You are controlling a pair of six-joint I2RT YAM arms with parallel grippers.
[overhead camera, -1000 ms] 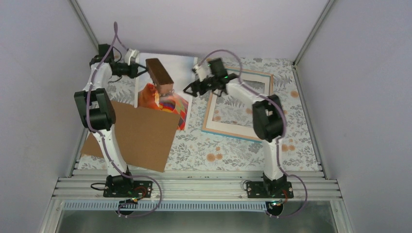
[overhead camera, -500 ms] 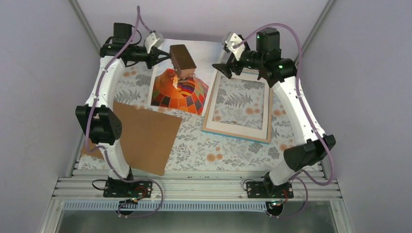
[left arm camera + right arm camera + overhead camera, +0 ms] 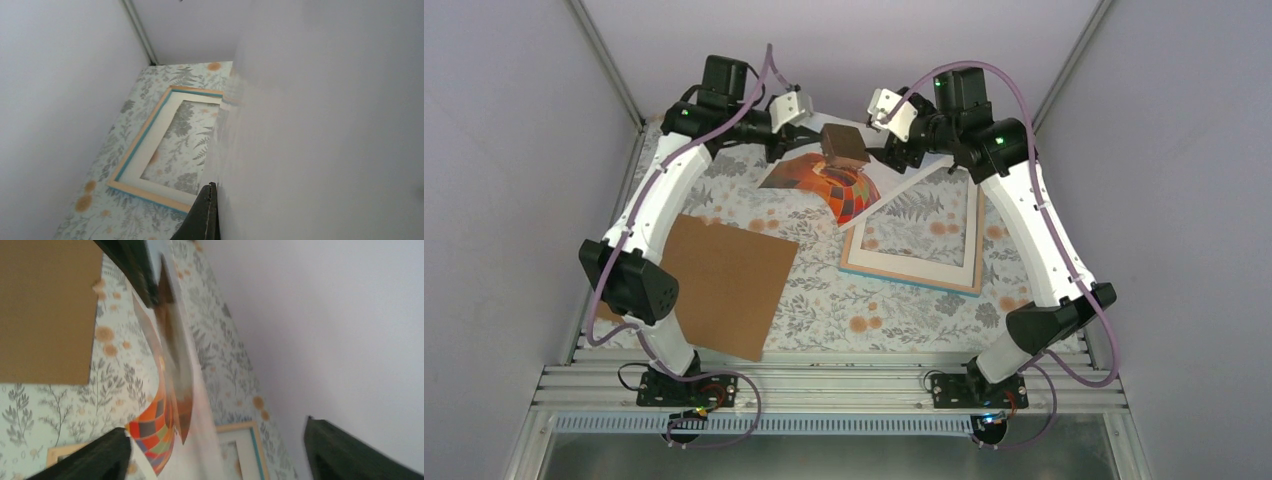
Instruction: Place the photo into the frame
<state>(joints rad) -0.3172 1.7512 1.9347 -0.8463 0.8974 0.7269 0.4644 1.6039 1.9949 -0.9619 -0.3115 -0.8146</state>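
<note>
While the left gripper (image 3: 777, 151) pinches the paper photo (image 3: 842, 190) — curled, thin — the right gripper (image 3: 893, 154) gapes wide.

Counter (image 3: 864, 310) covered with pale floral print: grey leaves, orange blooms. Plain lilac-grey walls (image 3: 844, 50) at left, top and right of frame. Aluminium posts (image 3: 601, 50) in both upper corners. Slotted aluminium rail (image 3: 824, 385) along bottom. Light even, diffuse.

Left arm (image 3: 659, 195) and right arm (image 3: 1034, 215): white shells, black joints (image 3: 629, 285), purple cables (image 3: 994, 67).
</note>
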